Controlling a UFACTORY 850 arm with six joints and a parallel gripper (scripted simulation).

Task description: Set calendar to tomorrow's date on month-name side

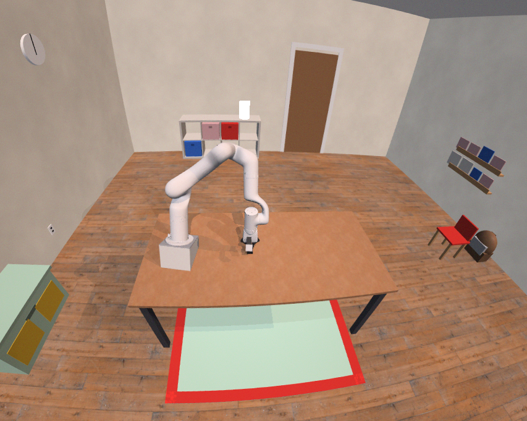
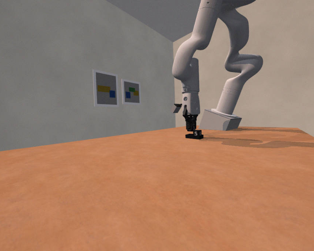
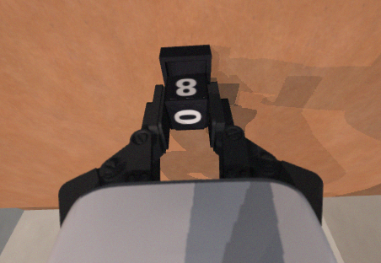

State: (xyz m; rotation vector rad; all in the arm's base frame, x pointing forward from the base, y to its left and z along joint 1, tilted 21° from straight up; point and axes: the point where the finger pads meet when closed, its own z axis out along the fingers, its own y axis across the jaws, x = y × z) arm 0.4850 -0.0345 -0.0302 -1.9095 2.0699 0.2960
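The black calendar tray lies flat on the table. It also shows in the exterior view and small in the top view. My gripper points straight down and is shut on a black cube with a white 0 on its top face. It holds this cube a little above the tray's near end. The other cube stands in the tray. In the exterior view this cube shows a 5 on its side. The month's name is not visible.
The arm's white base block stands on the table to the left of the tray. The tray sits near the table's back middle. A wide stretch of table top lies to the right and front.
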